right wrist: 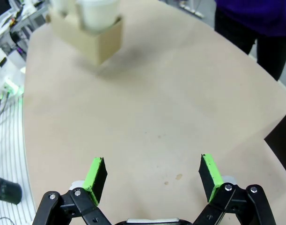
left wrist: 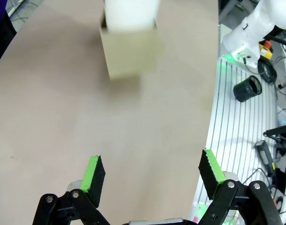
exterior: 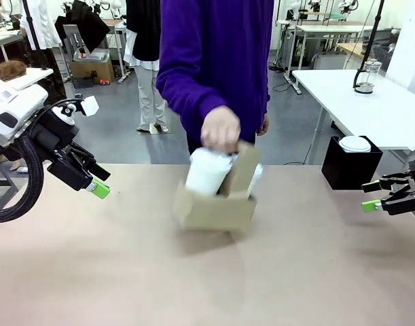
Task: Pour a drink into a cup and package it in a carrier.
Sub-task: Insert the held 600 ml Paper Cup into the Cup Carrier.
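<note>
At the centre of the front view the person's hand [exterior: 221,129] grips the handle tab of the brown cardboard carrier [exterior: 217,207], which is blurred and tilted above the table [exterior: 125,272]; a white cup [exterior: 208,171] sits in its left pocket. The left gripper [exterior: 98,185] hangs at the left edge, jaws wide and empty; the right gripper [exterior: 371,195] at the right edge is likewise spread and holds nothing. A black box [exterior: 350,166] with a white lid on it stands at the upper right of the table.

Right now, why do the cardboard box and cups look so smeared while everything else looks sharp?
In the front view, motion blur smears the carrier, the cup and the person's hand gripping its handle; the table stays crisp. In both wrist views the carrier is smeared too, with a soft shadow beneath it, while the green fingertips stay sharp.
</note>
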You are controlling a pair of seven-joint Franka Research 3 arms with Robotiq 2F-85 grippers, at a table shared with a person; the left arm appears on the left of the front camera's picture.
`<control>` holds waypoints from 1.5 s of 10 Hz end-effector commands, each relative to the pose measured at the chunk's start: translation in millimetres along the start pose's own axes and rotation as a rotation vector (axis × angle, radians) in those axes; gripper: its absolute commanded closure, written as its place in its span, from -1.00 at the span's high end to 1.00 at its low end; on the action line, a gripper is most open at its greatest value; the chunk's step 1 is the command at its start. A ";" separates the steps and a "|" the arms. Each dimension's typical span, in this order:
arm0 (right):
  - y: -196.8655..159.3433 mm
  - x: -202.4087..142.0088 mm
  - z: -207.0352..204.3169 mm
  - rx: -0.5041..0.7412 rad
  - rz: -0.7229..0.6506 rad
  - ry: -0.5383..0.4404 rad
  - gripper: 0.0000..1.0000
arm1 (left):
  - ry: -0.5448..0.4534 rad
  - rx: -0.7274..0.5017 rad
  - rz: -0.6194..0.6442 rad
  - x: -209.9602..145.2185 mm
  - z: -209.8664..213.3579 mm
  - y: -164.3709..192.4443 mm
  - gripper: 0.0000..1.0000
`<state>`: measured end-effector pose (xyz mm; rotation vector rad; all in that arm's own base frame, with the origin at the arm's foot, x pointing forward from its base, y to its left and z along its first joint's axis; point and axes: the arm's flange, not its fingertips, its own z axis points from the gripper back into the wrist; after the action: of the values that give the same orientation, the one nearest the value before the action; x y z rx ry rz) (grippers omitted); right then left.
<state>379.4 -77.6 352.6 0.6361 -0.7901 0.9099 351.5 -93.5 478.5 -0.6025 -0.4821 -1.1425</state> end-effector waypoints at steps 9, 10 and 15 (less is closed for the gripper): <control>1.1 -0.7 1.9 0.006 0.015 -0.009 1.00 | -0.006 -0.009 -0.007 -1.2 2.1 0.7 1.00; 1.1 -0.7 1.9 0.006 0.015 -0.009 1.00 | -0.006 -0.009 -0.007 -1.2 2.1 0.7 1.00; 1.1 -0.7 1.9 0.006 0.015 -0.009 1.00 | -0.006 -0.009 -0.007 -1.2 2.1 0.7 1.00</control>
<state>379.4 -77.6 352.6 0.6361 -0.7902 0.9100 351.5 -93.5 478.5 -0.6025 -0.4821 -1.1425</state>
